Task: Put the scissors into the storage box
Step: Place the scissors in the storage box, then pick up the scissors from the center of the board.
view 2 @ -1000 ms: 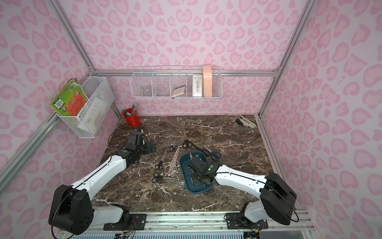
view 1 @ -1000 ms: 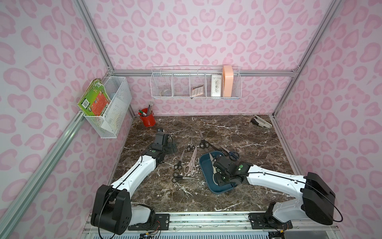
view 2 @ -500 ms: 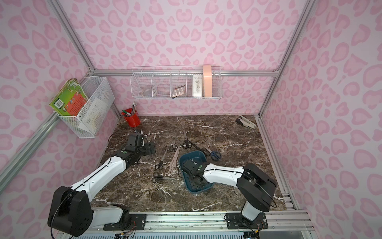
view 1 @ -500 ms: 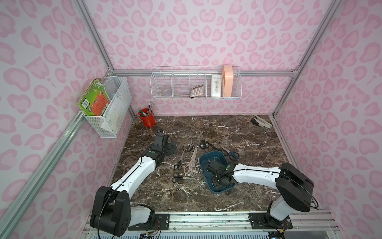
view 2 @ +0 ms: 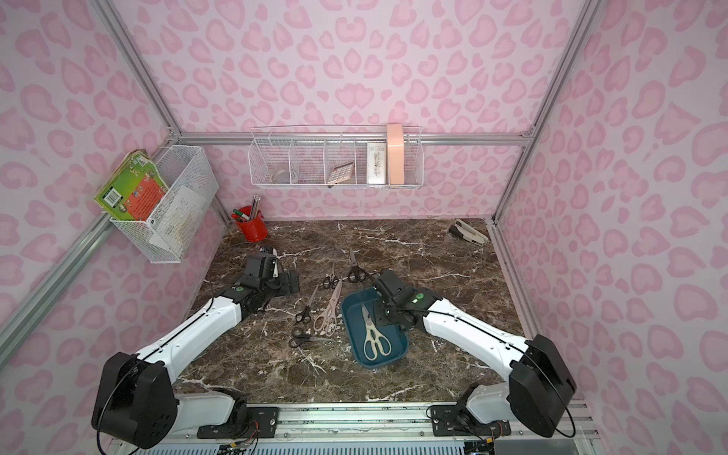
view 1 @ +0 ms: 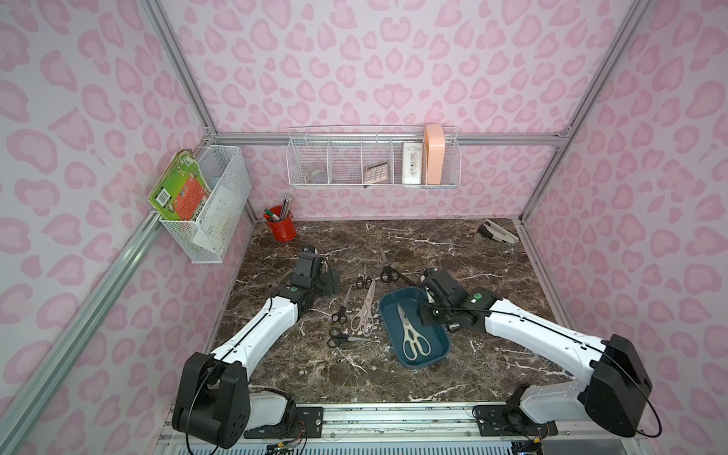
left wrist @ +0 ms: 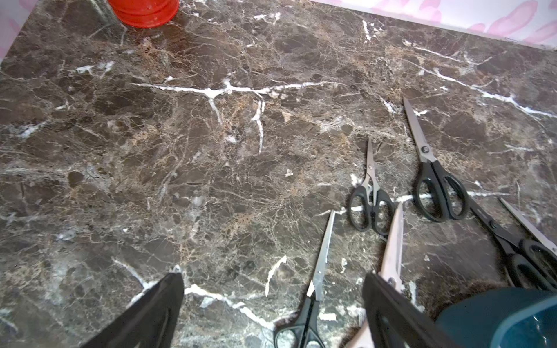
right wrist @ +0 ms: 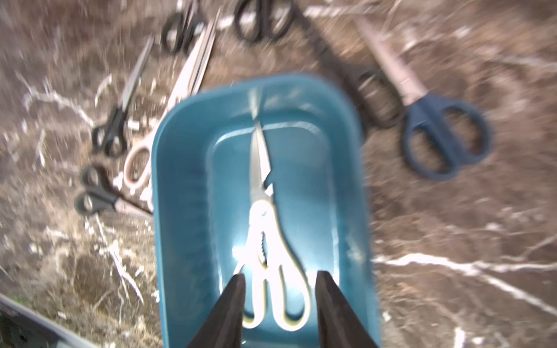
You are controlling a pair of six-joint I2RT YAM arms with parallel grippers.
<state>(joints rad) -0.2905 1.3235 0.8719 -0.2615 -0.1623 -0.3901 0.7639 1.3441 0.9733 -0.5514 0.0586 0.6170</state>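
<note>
The left fingers (left wrist: 168,290) stand wide apart, released and holding nothing, low over bare desk (left wrist: 211,150) with free room toward the back wall. To their right 6 scissors (view 1: 340,313) lie loose, the pink pair (view 1: 367,305) just beside the storage box (view 1: 388,319) rim. 1 grey-white pair (view 1: 409,335) lies flat inside the box. The right fingers (right wrist: 236,301) hang part open and empty above it. A blue-handled pair (right wrist: 446,135) lies past the box's right edge, then open desk

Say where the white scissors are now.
In both top views the white scissors lie inside the storage box, near the right gripper; the pink scissors lie just outside its left wall.
</note>
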